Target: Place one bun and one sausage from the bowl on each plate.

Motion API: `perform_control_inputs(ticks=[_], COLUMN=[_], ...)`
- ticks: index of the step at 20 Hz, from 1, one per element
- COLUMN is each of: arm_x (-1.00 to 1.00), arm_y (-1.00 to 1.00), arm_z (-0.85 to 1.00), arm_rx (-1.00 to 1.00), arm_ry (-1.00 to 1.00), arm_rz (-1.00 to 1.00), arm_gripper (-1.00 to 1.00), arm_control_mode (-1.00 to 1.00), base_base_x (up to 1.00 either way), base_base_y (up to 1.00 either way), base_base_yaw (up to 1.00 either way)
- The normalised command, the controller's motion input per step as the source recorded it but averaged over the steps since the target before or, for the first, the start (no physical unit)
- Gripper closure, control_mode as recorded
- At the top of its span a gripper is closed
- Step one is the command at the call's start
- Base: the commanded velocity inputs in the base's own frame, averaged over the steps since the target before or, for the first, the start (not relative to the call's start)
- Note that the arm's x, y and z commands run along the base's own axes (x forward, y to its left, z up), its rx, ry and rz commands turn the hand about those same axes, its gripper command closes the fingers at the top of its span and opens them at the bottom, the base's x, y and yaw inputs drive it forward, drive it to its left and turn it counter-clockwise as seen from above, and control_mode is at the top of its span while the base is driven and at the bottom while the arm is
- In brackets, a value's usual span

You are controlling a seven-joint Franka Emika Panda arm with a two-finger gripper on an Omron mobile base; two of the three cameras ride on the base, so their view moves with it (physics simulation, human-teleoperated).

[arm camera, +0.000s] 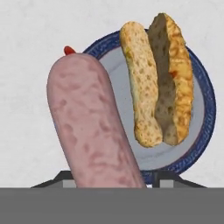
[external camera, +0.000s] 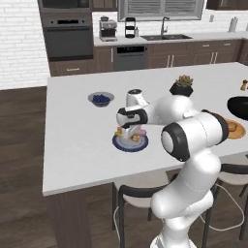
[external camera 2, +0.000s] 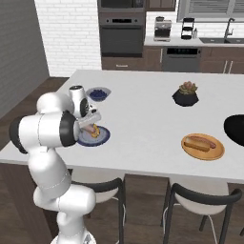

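Orange-tan plate [external camera 2: 217, 153], lower right of right base view: bun plus sausage, done. Blue-rimmed plate [arm camera: 205, 127], right of hand view: bun [arm camera: 159, 78] on it. Gripper [arm camera: 111, 183] clamped on pink sausage [arm camera: 89, 127] above plate's left rim; release left. Black bowl [external camera 2: 235, 127] at right edge of desk [external camera 2: 143, 102].

Even, bright, rendered light falls on the white surface [external camera: 72, 145] with no glare and only faint soft shadows. Both base views are slightly soft and coarse, with blocky edges on far cabinets. The hand view is sharper: the sausage [arm camera: 92, 127] looks smooth and evenly lit, and the split bun [arm camera: 157, 83] has a dark shadow in its cleft. No edge distortion shows.
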Motion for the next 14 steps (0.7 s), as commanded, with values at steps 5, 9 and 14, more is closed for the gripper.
perform_control_inputs(ticks=[5,9,14], arm_x=[0.27,0.42,0.41], arm_y=[0.16,0.07,-0.03], arm_z=[-0.41,-0.39,-0.14], arm_rx=[0.02,0.03,0.02], arm_ry=[0.00,0.00,0.00], arm_rz=[0.00,0.00,0.00], arm_gripper=[1.00,1.00,-1.00], arm_control_mode=[-1.00,-1.00,-1.00], base_base_x=[0.00,0.00,0.00], base_base_y=[0.00,0.00,0.00], base_base_yaw=[0.00,0.00,0.00])
